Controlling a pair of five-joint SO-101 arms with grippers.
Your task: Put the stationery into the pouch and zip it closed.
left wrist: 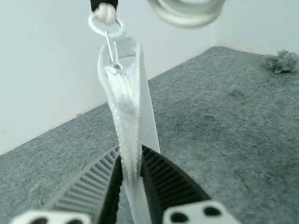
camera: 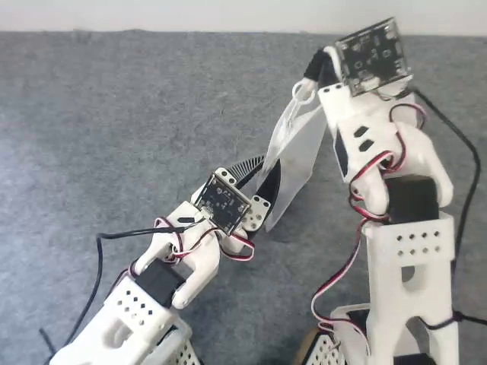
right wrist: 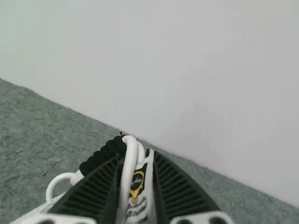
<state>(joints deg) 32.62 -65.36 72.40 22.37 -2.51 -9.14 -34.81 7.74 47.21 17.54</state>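
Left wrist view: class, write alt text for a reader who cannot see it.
The left pincer is shut on a translucent pouch, gripping its zipper edge. The pouch stretches away to its ring pull, with grey table and white wall behind.

Pouch (camera: 295, 160) partly hidden
Edge buried in left hand (camera: 265, 173); contents can't tell; blurred white ring (left wrist: 187, 10) cut off.

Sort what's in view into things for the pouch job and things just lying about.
For the job:
pouch, held up and stretched
zip pull, gripped in the right claw
left claw, clamped on the pouch's other end

Lying about:
tuft of fluff on the grey mat
black cable trailing across the mat
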